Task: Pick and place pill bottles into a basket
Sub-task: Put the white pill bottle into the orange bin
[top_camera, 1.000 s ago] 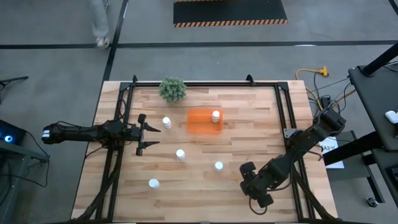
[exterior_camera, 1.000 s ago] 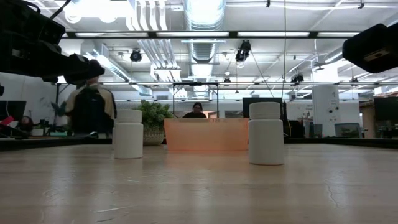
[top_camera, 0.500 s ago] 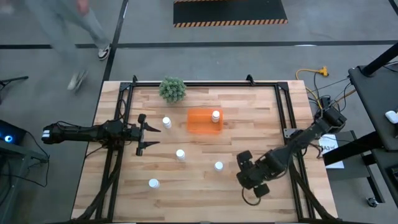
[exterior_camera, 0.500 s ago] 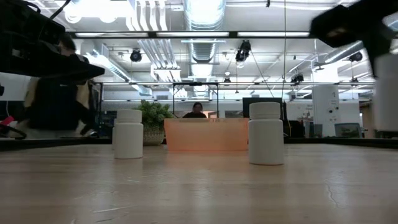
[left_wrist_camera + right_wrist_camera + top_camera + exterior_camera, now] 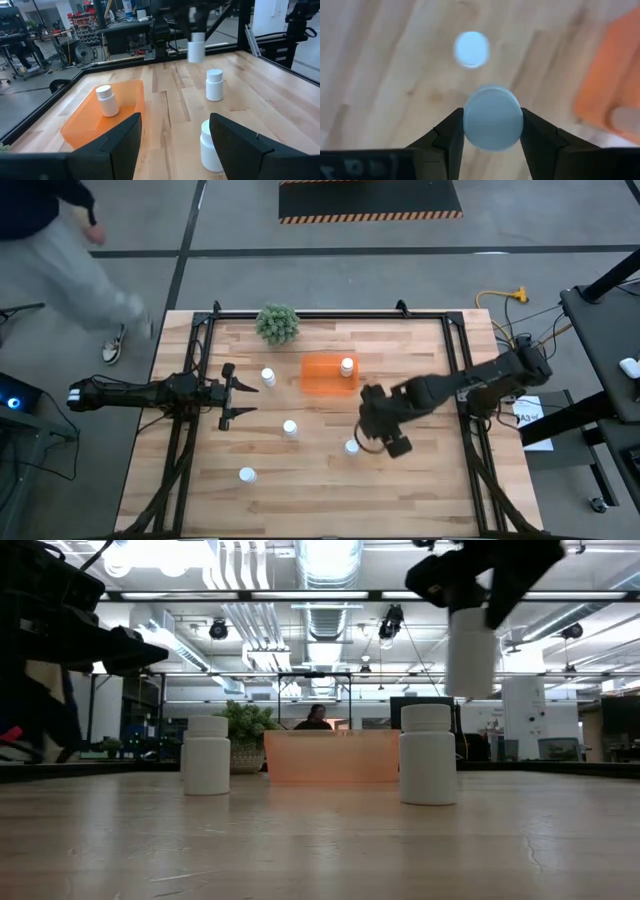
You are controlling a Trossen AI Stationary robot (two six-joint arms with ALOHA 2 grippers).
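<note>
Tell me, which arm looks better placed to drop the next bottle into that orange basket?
The right. Its pincer is shut on a pill bottle in the air, close to the basket. The left pincer waits open at the table's left side, holding nothing.

No readable text, labels, brands or numbers on bottles, basket or tabletop
</note>
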